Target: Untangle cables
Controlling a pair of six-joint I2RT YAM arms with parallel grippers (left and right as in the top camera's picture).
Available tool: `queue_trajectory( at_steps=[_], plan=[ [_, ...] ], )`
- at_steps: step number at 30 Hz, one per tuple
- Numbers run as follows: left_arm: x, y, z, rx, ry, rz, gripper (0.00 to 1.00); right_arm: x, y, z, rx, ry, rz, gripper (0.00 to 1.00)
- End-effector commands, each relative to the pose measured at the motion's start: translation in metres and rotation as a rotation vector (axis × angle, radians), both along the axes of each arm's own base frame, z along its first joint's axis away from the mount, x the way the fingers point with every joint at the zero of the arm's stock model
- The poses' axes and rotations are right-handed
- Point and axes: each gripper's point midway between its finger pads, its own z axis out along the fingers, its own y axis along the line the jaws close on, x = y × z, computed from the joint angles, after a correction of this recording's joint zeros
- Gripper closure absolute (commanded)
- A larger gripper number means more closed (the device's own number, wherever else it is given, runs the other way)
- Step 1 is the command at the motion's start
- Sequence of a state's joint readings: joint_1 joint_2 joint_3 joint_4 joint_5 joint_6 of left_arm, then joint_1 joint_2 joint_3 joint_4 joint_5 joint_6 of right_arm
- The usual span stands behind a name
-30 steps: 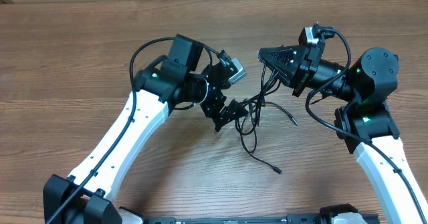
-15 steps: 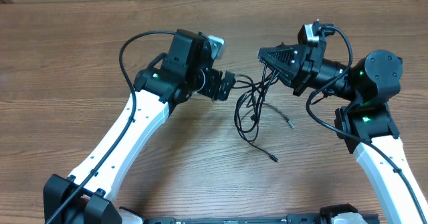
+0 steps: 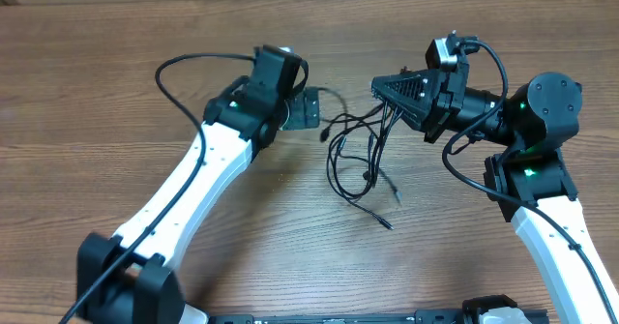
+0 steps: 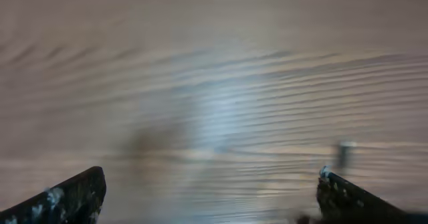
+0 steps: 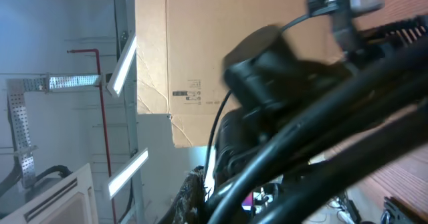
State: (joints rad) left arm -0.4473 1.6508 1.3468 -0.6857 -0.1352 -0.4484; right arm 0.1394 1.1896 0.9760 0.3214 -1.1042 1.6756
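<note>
Overhead, cables [image 3: 353,160] hang from right hand [image 3: 383,85], grip hidden, left hand [image 3: 311,108] spread

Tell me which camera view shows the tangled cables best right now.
Overhead. The cables show whole there, loose black loops between the left arm and right arm. The left wrist view is blurred wood, no cable discernible. The right wrist view shows the room and a cardboard box behind the black gripper body.

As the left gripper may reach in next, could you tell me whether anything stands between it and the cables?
Nothing visible does. Only bare table separates the open left gripper from the cables. The right gripper appears to hold their strands from the opposite side, clear of that path.
</note>
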Motion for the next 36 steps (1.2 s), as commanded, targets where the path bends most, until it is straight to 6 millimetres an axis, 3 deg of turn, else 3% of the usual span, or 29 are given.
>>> queue_trajectory(
  at_steps=[1, 6, 9, 14, 15, 23, 31, 36],
  plan=[
    [0.007, 0.027, -0.037, 0.094, 0.069, 0.15, 0.0, -0.008, 0.002, 0.016, 0.003, -0.05, 0.028, 0.96],
    [0.004, 0.033, -0.076, 0.046, 0.191, 0.238, 0.01, -0.009, 0.002, 0.016, 0.003, -0.051, 0.03, 0.96],
    [0.004, 0.043, -0.087, 0.02, 0.234, 0.294, 0.0, -0.009, 0.002, 0.016, 0.001, -0.051, 0.035, 0.96],
    [0.004, 0.075, -0.091, 0.016, 0.269, 0.385, 0.0, -0.009, 0.002, 0.016, 0.001, -0.051, 0.034, 0.96],
    [0.003, 0.092, -0.092, 0.02, 0.289, 0.424, 0.0, -0.009, 0.002, 0.016, 0.002, -0.051, 0.034, 0.96],
    [-0.014, 0.168, -0.098, 0.008, 0.393, 0.607, 0.0, -0.007, 0.002, 0.016, 0.003, -0.051, 0.023, 0.96],
    [-0.021, 0.198, -0.1, -0.077, 0.439, 0.693, 0.0, -0.007, 0.002, 0.016, 0.004, -0.051, 0.023, 0.96],
    [-0.024, 0.202, -0.1, -0.122, 0.458, 0.705, 0.01, -0.007, 0.001, 0.016, 0.003, -0.051, 0.022, 0.96]
  ],
)
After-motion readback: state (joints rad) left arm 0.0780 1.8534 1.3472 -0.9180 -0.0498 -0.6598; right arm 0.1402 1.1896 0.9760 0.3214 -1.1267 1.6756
